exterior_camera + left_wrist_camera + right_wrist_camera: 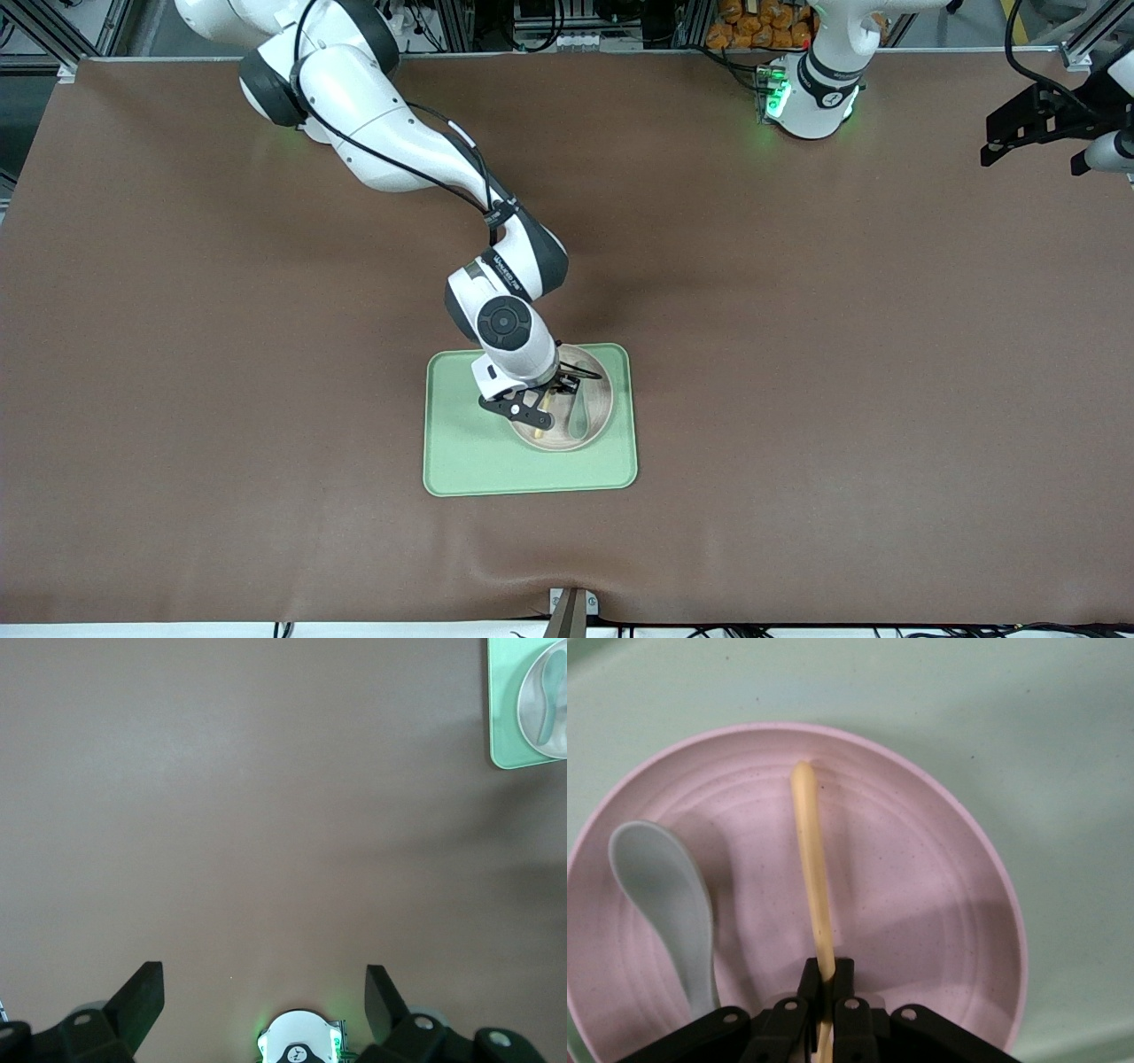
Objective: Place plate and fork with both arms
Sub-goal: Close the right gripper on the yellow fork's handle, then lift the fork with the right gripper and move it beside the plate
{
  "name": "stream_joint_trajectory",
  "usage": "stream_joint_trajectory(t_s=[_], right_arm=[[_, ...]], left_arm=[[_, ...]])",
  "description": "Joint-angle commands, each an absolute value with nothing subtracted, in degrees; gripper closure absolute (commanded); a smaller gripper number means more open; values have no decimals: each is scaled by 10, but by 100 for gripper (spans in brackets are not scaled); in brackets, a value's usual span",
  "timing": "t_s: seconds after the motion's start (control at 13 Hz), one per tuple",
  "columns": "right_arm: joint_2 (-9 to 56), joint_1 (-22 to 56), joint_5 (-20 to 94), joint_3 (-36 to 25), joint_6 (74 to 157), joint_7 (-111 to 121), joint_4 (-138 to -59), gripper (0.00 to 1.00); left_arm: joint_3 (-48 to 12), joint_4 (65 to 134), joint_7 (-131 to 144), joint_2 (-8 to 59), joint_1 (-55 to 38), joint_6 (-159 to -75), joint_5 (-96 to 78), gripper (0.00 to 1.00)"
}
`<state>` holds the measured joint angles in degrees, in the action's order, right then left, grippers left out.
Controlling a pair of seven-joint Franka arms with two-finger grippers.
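Resting on one rectangular light-green tray (461,461) with rounded corners is one small round plate (595,425), matte and pale with faint concentric rings and a shallow rim. The plate sits in the tray's corner toward the left arm's end and farther from the front camera. The tray itself lies on the brown table cover (221,399), closer to the table's front-camera edge than to the bases' edge.

On the plate lie two utensils. One grey-green spoon (669,904) with a smooth oval bowl lies flat. One slender pale-yellow fork (813,877), smooth plastic, has its rounded handle end on the plate surface near the rim.

The right gripper (542,403) is low over the plate, its two black fingers pinched narrow on the fork's shaft; the tines are hidden by the fingers.

The left gripper (264,992) waits high over bare table cover at the left arm's end, its two fingers spread wide and holding nothing.
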<state>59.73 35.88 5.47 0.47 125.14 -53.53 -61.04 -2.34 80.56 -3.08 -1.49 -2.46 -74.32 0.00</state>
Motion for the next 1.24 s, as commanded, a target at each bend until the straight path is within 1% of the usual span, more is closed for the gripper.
stream_joint_trajectory(t_s=[0.0,0.15,0.39,0.46,0.62,0.85,1.0,1.16], right_arm=[[600,334,72,21,1233,-545,-583,100],[592,324,104,22,1220,-545,-583,100],[576,296,112,26,1206,-542,-583,100],[571,279,114,42,1197,-541,-583,100],[558,230,113,73,1173,-476,-584,100],[555,203,113,69,1143,-349,-586,100],[556,184,115,71,1143,-299,-591,100],[558,182,112,70,1150,-286,-605,100]], left_arm=[[-28,809,-36,-23,-21,-741,4,0],[-27,809,-36,-23,-20,-742,4,0],[-28,809,-35,-23,-23,-742,4,0],[-28,809,-35,-23,-21,-742,4,0],[-27,809,-34,-23,-20,-742,4,0],[-27,809,-34,-23,-20,-742,4,0],[-27,809,-34,-23,-19,-742,4,0],[-27,809,-34,-23,-19,-742,4,0]])
